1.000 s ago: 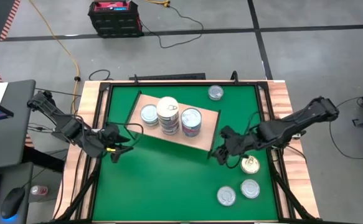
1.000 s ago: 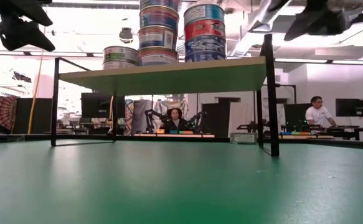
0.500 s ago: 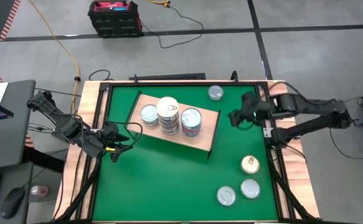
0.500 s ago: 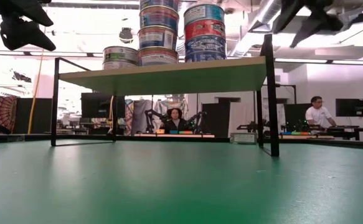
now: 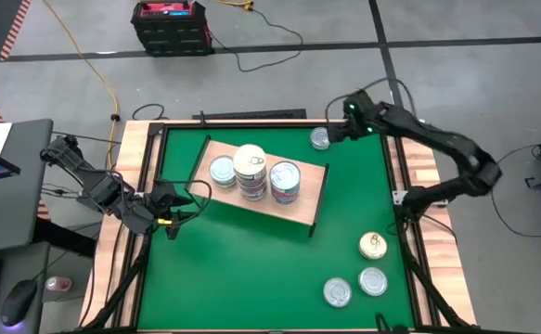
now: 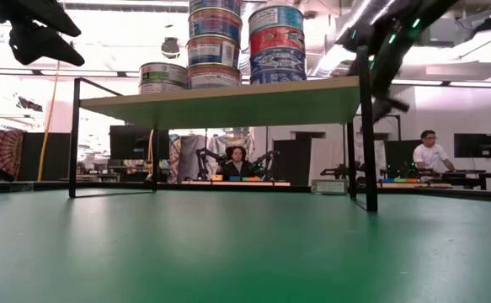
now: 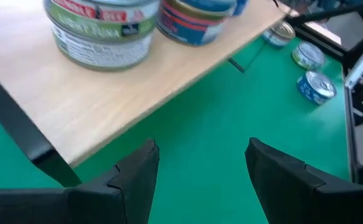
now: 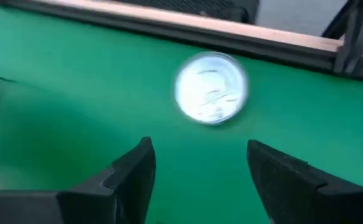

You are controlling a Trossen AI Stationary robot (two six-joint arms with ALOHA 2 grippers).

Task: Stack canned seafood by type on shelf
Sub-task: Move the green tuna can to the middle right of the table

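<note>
The light-wood shelf (image 5: 302, 204) stands mid-table on black legs. It carries a green-labelled tin (image 5: 222, 171) on top of another, a tall stack topped by a cream lid (image 5: 250, 163) and a stack with blue and red labels (image 5: 285, 180). One loose silver tin (image 5: 320, 138) rests flat near the far edge; in the right wrist view this tin (image 8: 211, 88) lies just ahead of the fingers. My right gripper (image 5: 332, 132) hovers open beside that tin. My left gripper (image 5: 179, 216) waits open, off the table, by the shelf's left end (image 7: 75, 118).
A gold-lidded tin (image 5: 373, 245) and two silver tins (image 5: 373, 280) (image 5: 338, 292) lie flat near the table's right near corner. The table's wooden border (image 5: 417, 158) rings the green mat. Bare green mat spreads across the near left. People sit in the room beyond (image 6: 238, 160).
My right arm has swung from the gold tin at the table's right side to the far edge, turning until its gripper faces the silver tin there. The tins and the shelf have stayed put.
</note>
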